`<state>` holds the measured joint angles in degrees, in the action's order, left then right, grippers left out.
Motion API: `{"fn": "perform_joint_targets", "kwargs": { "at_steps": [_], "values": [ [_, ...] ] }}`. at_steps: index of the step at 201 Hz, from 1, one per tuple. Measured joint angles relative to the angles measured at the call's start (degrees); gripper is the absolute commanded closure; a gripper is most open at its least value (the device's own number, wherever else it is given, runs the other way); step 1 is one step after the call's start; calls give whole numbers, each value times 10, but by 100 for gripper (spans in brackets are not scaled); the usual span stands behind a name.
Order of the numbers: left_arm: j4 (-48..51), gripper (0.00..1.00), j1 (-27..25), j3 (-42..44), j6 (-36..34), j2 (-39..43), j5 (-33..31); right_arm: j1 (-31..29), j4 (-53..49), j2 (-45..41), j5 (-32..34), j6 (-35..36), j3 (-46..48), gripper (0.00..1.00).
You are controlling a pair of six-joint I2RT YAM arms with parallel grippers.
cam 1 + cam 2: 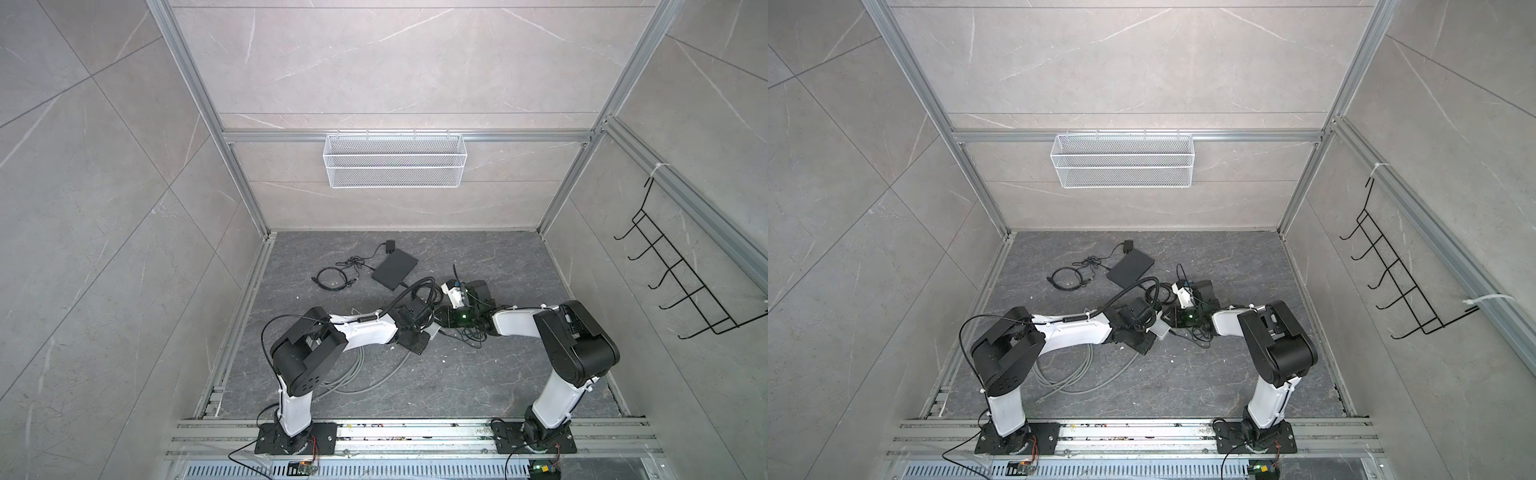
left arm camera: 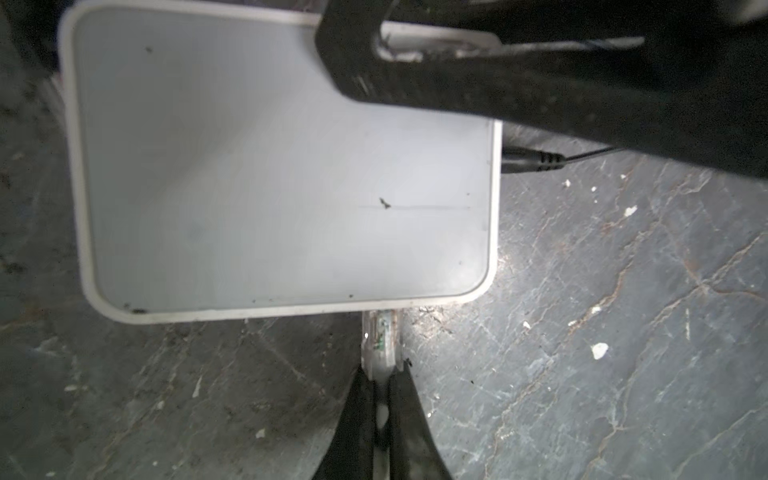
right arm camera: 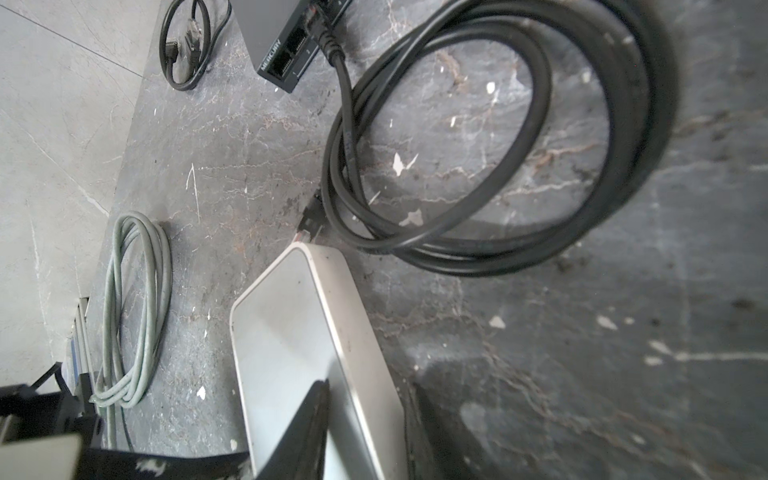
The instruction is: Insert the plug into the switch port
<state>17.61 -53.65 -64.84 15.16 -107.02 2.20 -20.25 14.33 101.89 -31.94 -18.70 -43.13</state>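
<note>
Top views both show the dark stone table (image 1: 457, 382) with two white-and-black arms meeting near its middle. Your left arm (image 1: 365, 328) rises from its base at 7 o'clock, bends, and stretches its forearm low toward the centre. Your right arm (image 1: 515, 322) mirrors it from 5 o'clock, with the wrist dropped to the tabletop.

Between them lies the white switch (image 2: 282, 166). The right gripper (image 3: 368, 386) is part open astride one end of it, one finger across the top face and the other down its side. The left gripper (image 2: 382, 376) has its jaws together on the tail of the clear plug (image 2: 380, 336). The plug's nose meets the switch's side wall; how far it has entered the port is hidden.

By the look of it, you are at the push-in. Keep the plug square to that wall and level with the table. Press straight along its length, and close the right gripper to brace the switch so it cannot slide away.
</note>
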Motion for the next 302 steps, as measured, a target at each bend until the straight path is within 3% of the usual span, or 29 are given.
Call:
{"fn": "perform_joint_targets", "kwargs": {
  "at_steps": [226, 302],
  "values": [
    [19, 91, 3, -18, -26, -12, 25, -7, -30, -5, 2, 27, -10, 71],
    [-39, 91, 3, 27, -32, 10, 24, -9, -34, -5, 3, 29, -11, 71]
  ]
}}
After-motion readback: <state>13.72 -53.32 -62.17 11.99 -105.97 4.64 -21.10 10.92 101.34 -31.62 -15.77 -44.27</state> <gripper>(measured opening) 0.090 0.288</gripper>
